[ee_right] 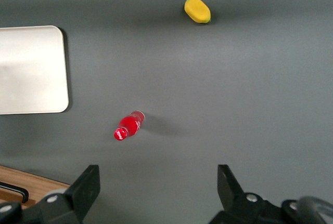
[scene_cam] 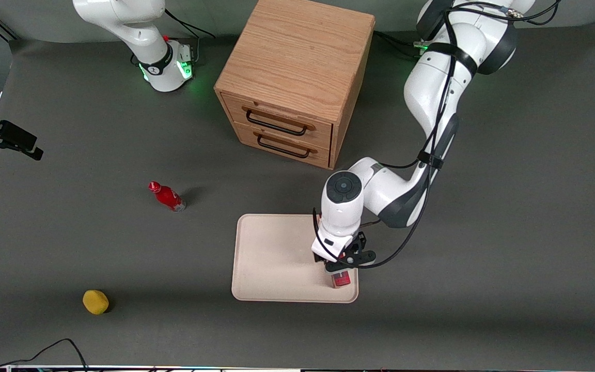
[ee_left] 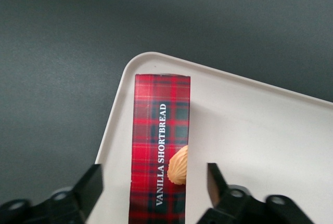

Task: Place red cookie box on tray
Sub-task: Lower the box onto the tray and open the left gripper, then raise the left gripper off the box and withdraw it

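spread fingers of the gripper (ee_left: 154, 193) straddled the red cookie box (ee_left: 159, 146), which already lay flat on the tray (ee_left: 260, 130) near its corner; only withdrawal seemed left.

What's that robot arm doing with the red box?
The robot's left arm is putting the red cookie box on the tray. The box lies flat on the tray, along one edge near a corner. The gripper hangs just above it with its fingers spread apart on either side, not touching the box, so it seems to have let go. A small red bottle, a yellow thing and a wooden drawer cabinet sit elsewhere on the table.
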Controlling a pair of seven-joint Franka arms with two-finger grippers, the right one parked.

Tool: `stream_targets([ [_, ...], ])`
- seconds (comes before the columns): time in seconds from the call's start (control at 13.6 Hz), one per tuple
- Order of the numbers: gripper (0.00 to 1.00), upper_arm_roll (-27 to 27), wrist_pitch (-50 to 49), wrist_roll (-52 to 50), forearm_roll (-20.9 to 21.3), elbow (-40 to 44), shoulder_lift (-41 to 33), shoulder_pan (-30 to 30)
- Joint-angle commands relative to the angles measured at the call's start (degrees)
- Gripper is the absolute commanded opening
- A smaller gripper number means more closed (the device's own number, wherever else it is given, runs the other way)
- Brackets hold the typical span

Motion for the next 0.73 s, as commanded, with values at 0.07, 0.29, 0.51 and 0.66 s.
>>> stream_targets([
  [0.07,1.0,0.84,-1.43,-1.06,0.57,1.25,-1.13,-0.52],
  [0.29,1.0,0.49,-7.91,1.38,0.3,1.6,-3.94,-0.34],
  [0.51,1.0,0.31,-16.35,5.94,-3.11,1.69,-8.41,0.27],
  [0.66,1.0,0.49,-21.18,11.56,-6.97,1.08,-12.89,2.02],
])
